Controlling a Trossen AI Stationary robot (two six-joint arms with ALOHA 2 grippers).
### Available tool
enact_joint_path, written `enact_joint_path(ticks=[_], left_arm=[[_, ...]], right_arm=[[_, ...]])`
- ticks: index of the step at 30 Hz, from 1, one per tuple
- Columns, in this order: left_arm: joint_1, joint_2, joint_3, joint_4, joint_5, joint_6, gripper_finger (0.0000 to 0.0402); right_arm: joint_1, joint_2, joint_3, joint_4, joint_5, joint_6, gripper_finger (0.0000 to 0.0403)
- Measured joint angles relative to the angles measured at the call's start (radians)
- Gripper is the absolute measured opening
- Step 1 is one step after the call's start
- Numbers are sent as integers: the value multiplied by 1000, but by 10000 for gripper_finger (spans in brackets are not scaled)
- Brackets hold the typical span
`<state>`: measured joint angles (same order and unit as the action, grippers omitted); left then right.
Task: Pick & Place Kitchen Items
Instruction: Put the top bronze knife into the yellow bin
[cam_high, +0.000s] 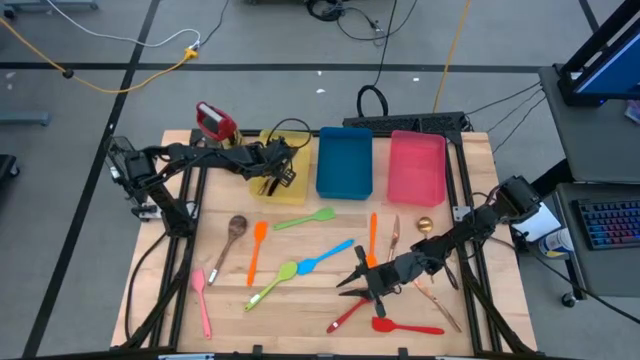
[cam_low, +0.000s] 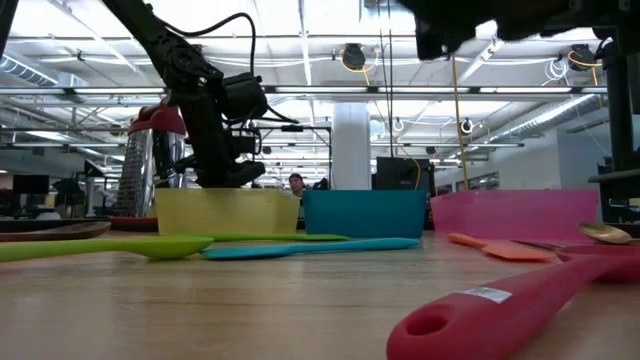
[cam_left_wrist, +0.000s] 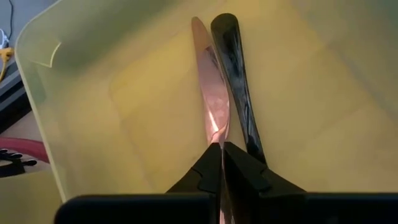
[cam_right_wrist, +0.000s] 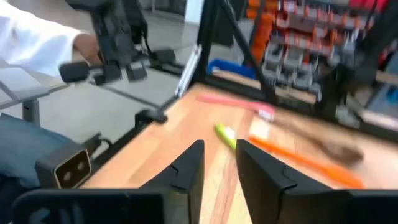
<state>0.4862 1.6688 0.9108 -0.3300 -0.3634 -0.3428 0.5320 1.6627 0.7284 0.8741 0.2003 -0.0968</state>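
You can see a wooden table. The blue tray sits at its far edge. The yellow tray is just left of the blue tray, and the pink tray just right. The red-handled grater stands left of the yellow tray.

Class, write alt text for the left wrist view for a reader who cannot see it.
The left gripper, its dark fingers pinched nearly together, holds a copper-coloured metal knife point-down inside the yellow tray. A dark glossy utensil handle lies right beside the knife.
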Motion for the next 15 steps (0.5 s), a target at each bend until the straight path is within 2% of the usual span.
enact_joint_path(ticks=[8,15], left_arm=[[0,0,0,32,1,38,24],[-1,0,0,52,52,124,24]], right_arm=[[0,0,0,-133,72,227,154],[0,0,0,-158,87,308,159]])
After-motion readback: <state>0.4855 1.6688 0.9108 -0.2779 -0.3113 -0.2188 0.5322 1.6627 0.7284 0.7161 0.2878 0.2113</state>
